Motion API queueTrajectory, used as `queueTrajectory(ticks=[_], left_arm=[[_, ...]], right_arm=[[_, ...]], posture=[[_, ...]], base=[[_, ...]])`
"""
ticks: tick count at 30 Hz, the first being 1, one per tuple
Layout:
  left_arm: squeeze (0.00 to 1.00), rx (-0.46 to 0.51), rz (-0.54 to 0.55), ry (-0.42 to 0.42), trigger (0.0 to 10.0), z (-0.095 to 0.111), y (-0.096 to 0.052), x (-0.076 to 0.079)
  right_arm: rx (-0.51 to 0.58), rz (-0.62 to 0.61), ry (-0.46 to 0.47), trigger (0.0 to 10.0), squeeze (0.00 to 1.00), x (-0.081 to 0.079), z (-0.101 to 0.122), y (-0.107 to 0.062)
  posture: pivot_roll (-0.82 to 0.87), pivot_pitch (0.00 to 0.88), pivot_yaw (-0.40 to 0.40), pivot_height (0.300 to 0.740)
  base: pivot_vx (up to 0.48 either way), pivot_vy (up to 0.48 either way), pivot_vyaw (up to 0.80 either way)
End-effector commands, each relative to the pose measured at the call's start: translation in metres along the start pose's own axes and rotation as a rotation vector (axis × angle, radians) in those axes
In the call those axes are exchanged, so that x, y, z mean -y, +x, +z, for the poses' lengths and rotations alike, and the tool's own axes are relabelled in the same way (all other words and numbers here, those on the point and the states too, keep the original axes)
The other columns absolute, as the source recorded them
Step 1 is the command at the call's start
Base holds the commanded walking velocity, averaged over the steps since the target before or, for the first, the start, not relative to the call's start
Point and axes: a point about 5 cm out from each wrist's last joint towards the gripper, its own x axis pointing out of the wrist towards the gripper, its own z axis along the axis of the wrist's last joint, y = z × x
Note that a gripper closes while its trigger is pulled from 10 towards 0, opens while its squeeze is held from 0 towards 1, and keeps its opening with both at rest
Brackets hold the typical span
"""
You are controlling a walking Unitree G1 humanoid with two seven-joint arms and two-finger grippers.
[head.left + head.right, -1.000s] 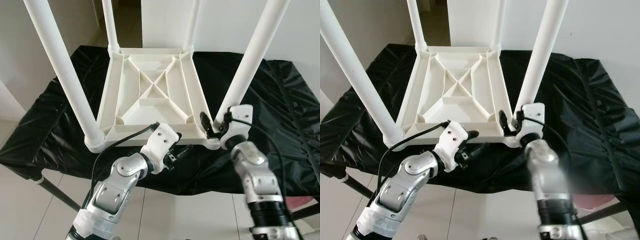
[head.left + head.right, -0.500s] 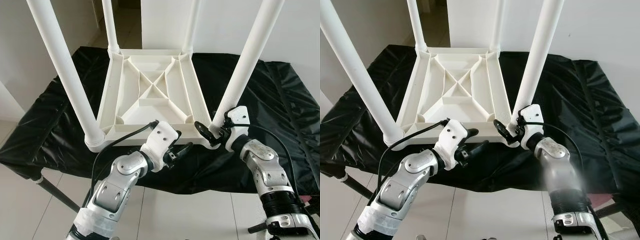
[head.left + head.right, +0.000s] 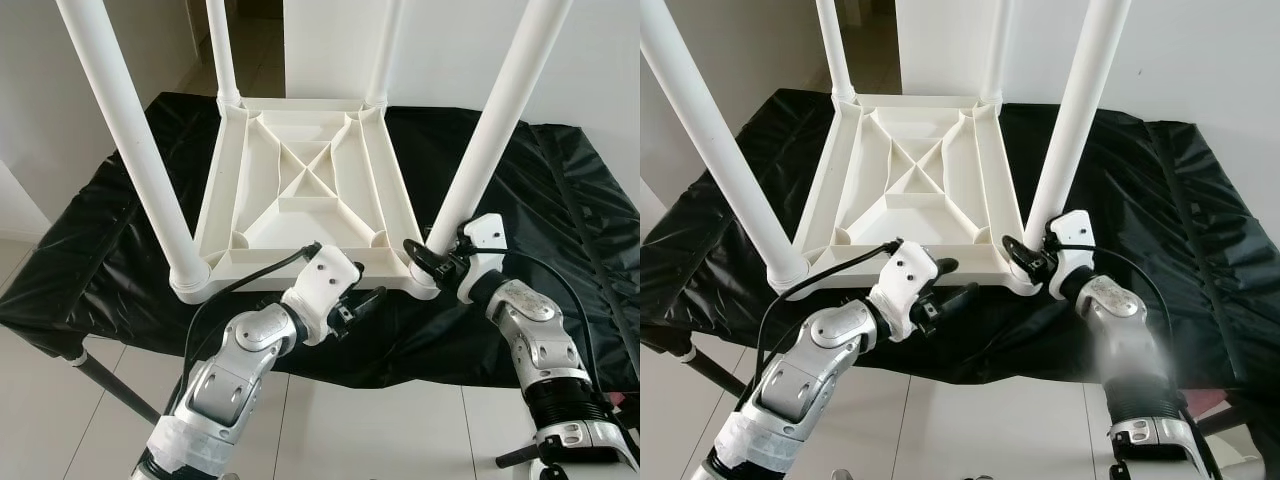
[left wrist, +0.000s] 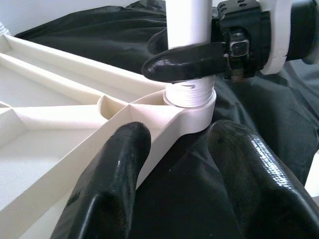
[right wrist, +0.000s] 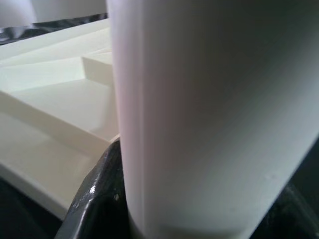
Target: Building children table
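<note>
Upturned kids' table [image 3: 300, 195] lies on black-draped counter [image 3: 90, 260], four legs up. Right gripper [image 3: 432, 262] fingers clamp near-right leg [image 3: 490, 130] at its socket: seating/twisting step, prob. Left gripper [image 3: 362, 303] fingers spread, empty, just off table's near edge. Next: twist w/o tipping; counter edge close.

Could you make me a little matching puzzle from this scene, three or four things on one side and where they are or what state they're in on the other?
Things:
1. right gripper
2. left gripper
3. tabletop
4. black cloth

States:
A. lies upside down with legs up
B. clasps the base of the near right leg
C. open, at the tabletop's near edge
D. spread under everything

Pairs: 1-B, 2-C, 3-A, 4-D
</note>
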Motion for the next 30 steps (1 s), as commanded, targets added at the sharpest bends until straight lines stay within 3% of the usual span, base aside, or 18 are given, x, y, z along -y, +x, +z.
queueTrajectory(ticks=[1,6,10,15,19,25,30], left_arm=[[0.0,-0.016,0.031,0.006,10.0,-0.005,0.0,-0.002],[0.0,-0.018,0.036,0.008,10.0,-0.005,-0.001,-0.003],[0.0,-0.022,0.032,0.01,10.0,-0.006,-0.001,-0.003],[0.0,-0.024,0.028,0.012,10.0,-0.007,-0.001,-0.002],[0.0,-0.023,0.026,0.012,10.0,-0.007,0.0,-0.002],[0.0,-0.023,0.065,-0.011,10.0,-0.007,-0.002,-0.005],[0.0,-0.021,0.07,-0.015,10.0,-0.007,-0.001,-0.005]], right_arm=[[-0.078,-0.074,0.013,10.0,0.0,-0.003,-0.014,-0.001],[-0.069,-0.132,0.044,10.0,0.0,-0.01,-0.013,0.001],[-0.085,-0.336,0.096,10.0,0.0,-0.026,-0.013,-0.001],[-0.09,-0.407,0.111,10.0,0.0,-0.031,-0.012,-0.002],[-0.109,-0.612,0.188,10.0,0.0,-0.047,-0.012,-0.006],[-0.07,-0.707,0.275,10.0,0.0,-0.067,-0.003,-0.004],[-0.072,-0.699,0.258,10.0,0.0,-0.064,-0.002,-0.006]], posture=[[-0.03,0.077,-0.014,0.74],[-0.03,0.079,-0.011,0.74],[-0.03,0.076,-0.008,0.74],[-0.04,0.074,-0.007,0.74],[-0.03,0.07,-0.008,0.74],[-0.03,0.065,-0.008,0.74],[-0.03,0.059,-0.012,0.74]], base=[[0.0,0.0,0.0],[0.0,0.0,0.0],[0.0,0.0,0.0],[0.0,0.0,0.0],[0.0,0.0,0.0],[0.0,0.0,0.0],[0.0,0.0,0.0]])
